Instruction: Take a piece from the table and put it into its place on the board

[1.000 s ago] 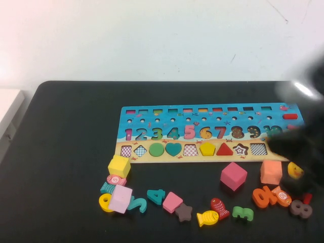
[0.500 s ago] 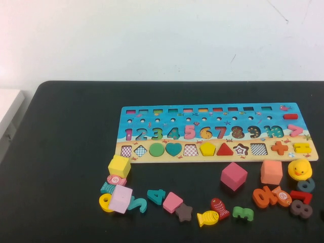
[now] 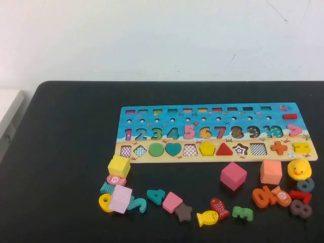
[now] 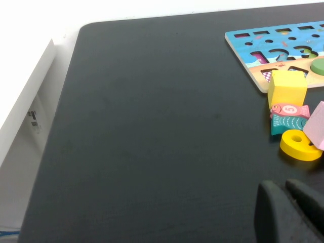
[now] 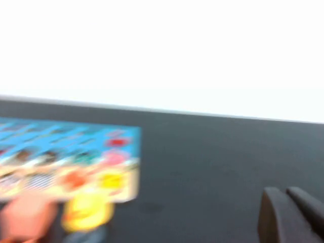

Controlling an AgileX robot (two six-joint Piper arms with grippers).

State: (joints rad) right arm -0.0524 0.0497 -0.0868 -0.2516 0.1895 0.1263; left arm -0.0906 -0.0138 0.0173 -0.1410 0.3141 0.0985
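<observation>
The yellow pentagon piece (image 3: 207,149) lies flat in its slot on the tan strip of the board (image 3: 212,114), between a checkered slot and the red triangle. The board rests on the black table (image 3: 71,152). Neither arm shows in the high view. In the left wrist view, my left gripper (image 4: 283,185) hovers shut and empty over bare table, short of the board's left end (image 4: 283,43). In the right wrist view, my right gripper (image 5: 283,191) is shut and empty above the table, off the board's right end (image 5: 66,136).
In front of the board lie a yellow cube (image 3: 119,166), a pink cube (image 3: 233,175), a peach cube (image 3: 271,172), a yellow duck (image 3: 299,169), and several loose numbers, fish and a star. A white ledge (image 3: 7,109) borders the table's left edge.
The right arm, a dark blur over the board's right end a second ago, has pulled out of the high view. The duck and the board's right end now show.
</observation>
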